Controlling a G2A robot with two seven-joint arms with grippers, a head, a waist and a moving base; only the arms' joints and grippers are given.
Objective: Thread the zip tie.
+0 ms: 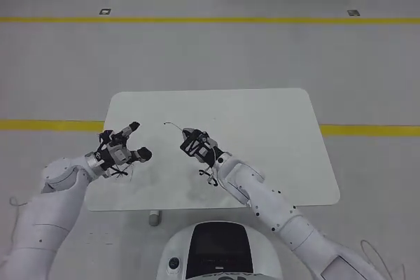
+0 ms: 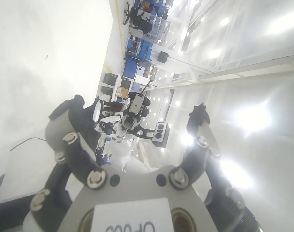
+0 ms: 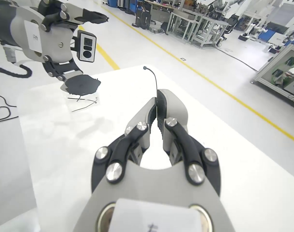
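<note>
Jutting from clamped right fingers [image 3: 167, 105]: zip tie [image 3: 156, 80].

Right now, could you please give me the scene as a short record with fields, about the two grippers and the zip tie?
table: white, rounded corners
right gripper: shut on the zip tie, over the table
zip tie: thin, dark, curved; its small knobbed end sticks out free beyond the fingertips
left gripper: open, holding nothing, apart from the zip tie
task state: zip tie not yet threaded
</note>
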